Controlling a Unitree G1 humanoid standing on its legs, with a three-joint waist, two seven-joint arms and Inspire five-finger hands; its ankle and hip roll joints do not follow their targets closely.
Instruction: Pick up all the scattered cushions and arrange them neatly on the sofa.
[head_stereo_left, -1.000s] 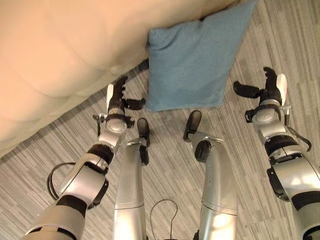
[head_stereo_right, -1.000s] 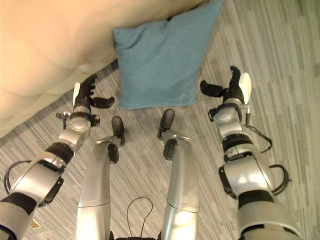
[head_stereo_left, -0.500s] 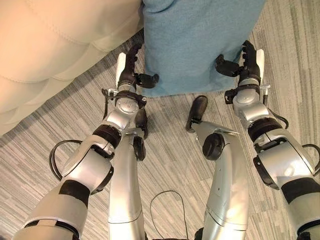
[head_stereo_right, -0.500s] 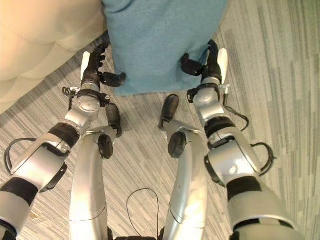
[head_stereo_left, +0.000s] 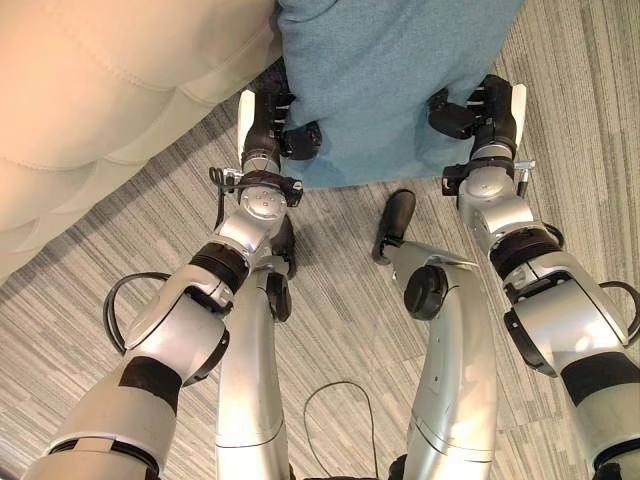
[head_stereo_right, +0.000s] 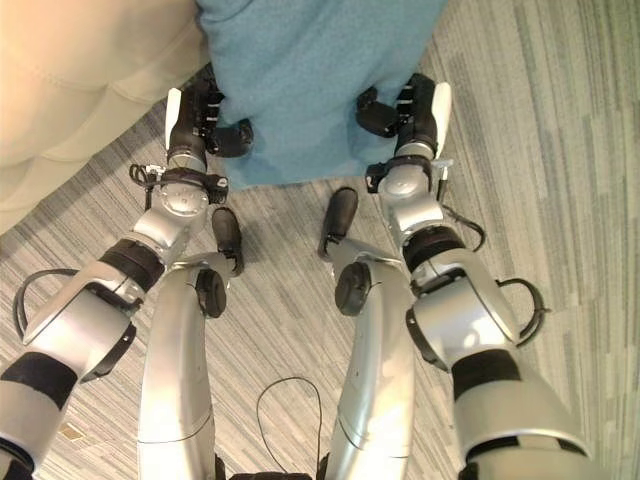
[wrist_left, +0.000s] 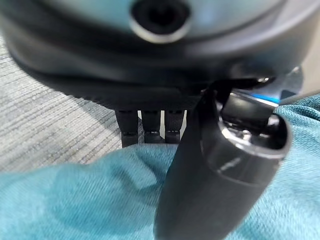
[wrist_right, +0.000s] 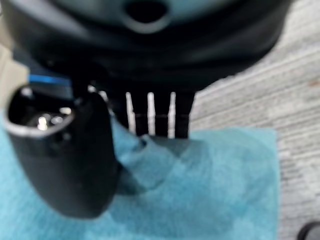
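Beside cream sofa (head_stereo_left: 110, 90), both hands (head_stereo_left: 268, 135) (head_stereo_left: 480, 108) pinch blue cushion's (head_stereo_left: 385, 70) corners

Teal fabric cushion (head_stereo_left: 385, 80): upper part cut off by the top frame edge. Cream padded sofa (head_stereo_left: 110, 90) runs off top and left edges. Left hand (wrist_left: 145, 127) and right hand (wrist_right: 150, 117) fingertips are buried in cushion fabric; both thumbs blurred at close range.

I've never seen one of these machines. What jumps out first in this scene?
A big blue cushion leans against the cream sofa, its lower edge on the striped grey floor. The left hand and right hand pinch its two lower corners, thumbs lying over the fabric.
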